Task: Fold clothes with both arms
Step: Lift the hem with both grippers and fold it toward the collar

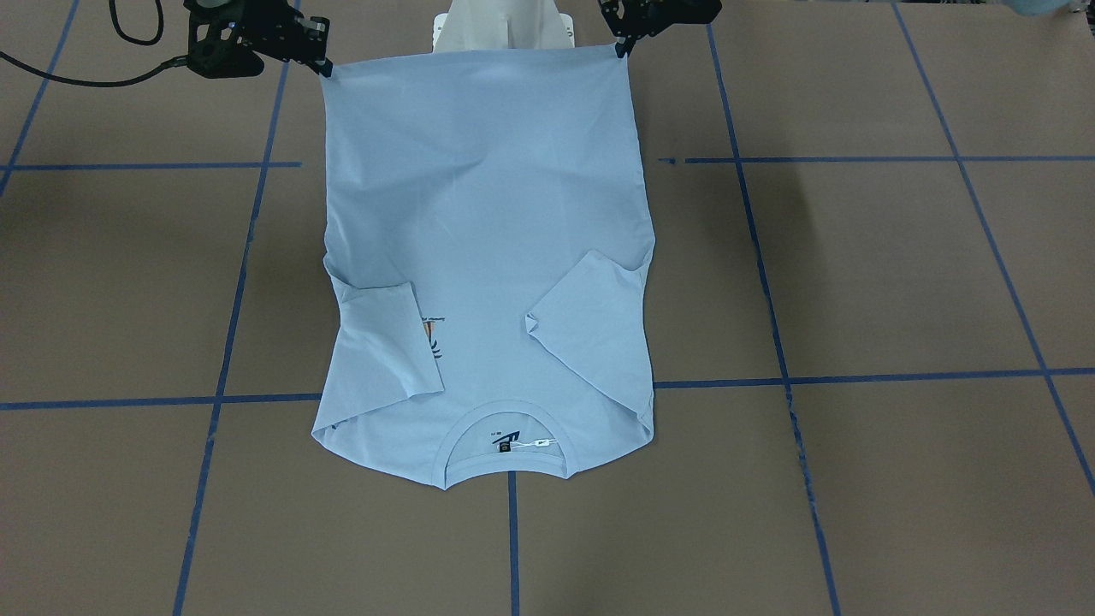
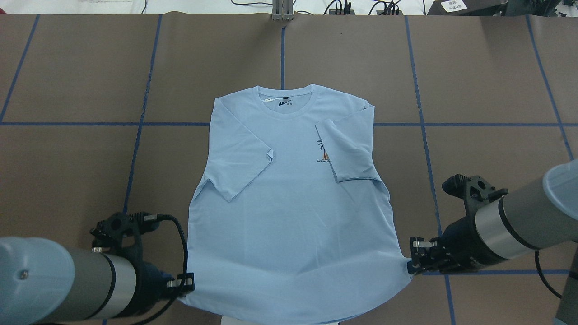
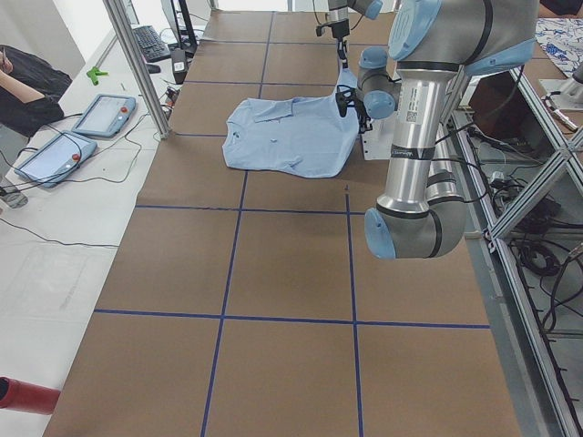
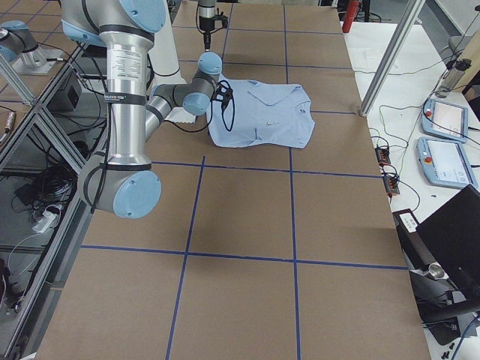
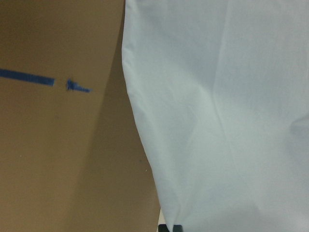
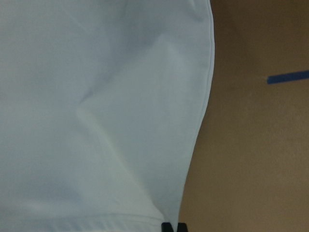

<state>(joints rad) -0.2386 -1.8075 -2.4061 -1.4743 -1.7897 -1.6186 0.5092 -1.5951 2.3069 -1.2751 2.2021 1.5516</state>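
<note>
We are looking at a table (image 2: 90, 180) covered in brown paper and crossed by blue tape lines (image 2: 140, 124) in a wide grid. A pale light-blue T-shirt (image 2: 289, 216) is lying face up across the middle of it, its hem end lifted off the table. Its hem is held up at the near side by the robot, and its round ribbed collar (image 2: 285, 113) is pointing to the far side. A neck label (image 2: 283, 103) is showing inside the collar. Both short sleeves are lying folded inward over the chest. The left sleeve (image 2: 239, 158) is resting on the body cloth, and the right sleeve (image 2: 350, 151) is covering part of the small palm-and-sun chest print (image 2: 321, 151).

The left arm (image 2: 67, 280) is reaching in from the near left. The left gripper (image 2: 188, 280) is pinching the near left hem corner, closed down tight on the cloth. The right arm (image 2: 519, 221) is coming in from the near right, and the right gripper (image 2: 412, 264) is clamping the near right hem corner the same way. Between the two corners the hem is running in a shallow curve just in front of the white pedestal base (image 1: 505, 30). Soft creases are running up from each pinched corner. In the wrist views the cloth is filling most of the picture, with dark fingertips (image 6: 166, 227) just showing at the bottom edge.
</note>
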